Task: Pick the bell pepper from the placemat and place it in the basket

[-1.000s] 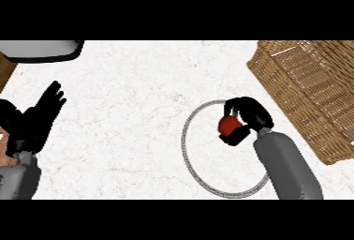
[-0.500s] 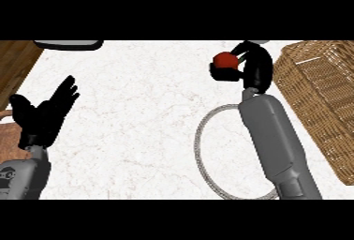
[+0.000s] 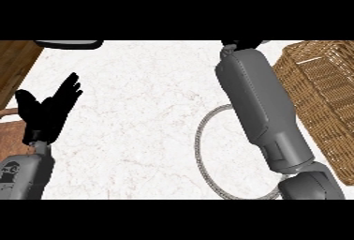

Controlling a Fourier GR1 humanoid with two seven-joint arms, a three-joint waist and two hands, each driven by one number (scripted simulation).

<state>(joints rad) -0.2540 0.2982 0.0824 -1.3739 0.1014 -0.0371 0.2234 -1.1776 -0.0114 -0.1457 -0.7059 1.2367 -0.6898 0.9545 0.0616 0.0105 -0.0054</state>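
Head view, looking down on the counter. The right hand [image 3: 242,44] shows only as a sliver of black at the top edge of the scene, at the end of the right forearm [image 3: 259,101], which runs long and nearly straight up the view; whether its fingers are curled or straight cannot be told. The bell pepper is not visible: it lies neither on the placemat [image 3: 202,140], whose ring-shaped edge shows beside and under the forearm, nor in the visible part of the basket [image 3: 321,89]. Its pointing and long axis therefore cannot be read. The basket sits just right of the right forearm, its long side running roughly parallel to the arm and tilted slightly; the right hand is far the nearer of the two to it. In judgement, the coming move turns on carrying the hand rightward over the basket's near rim. The left hand [image 3: 48,112] rests open, fingers up, near the left edge.
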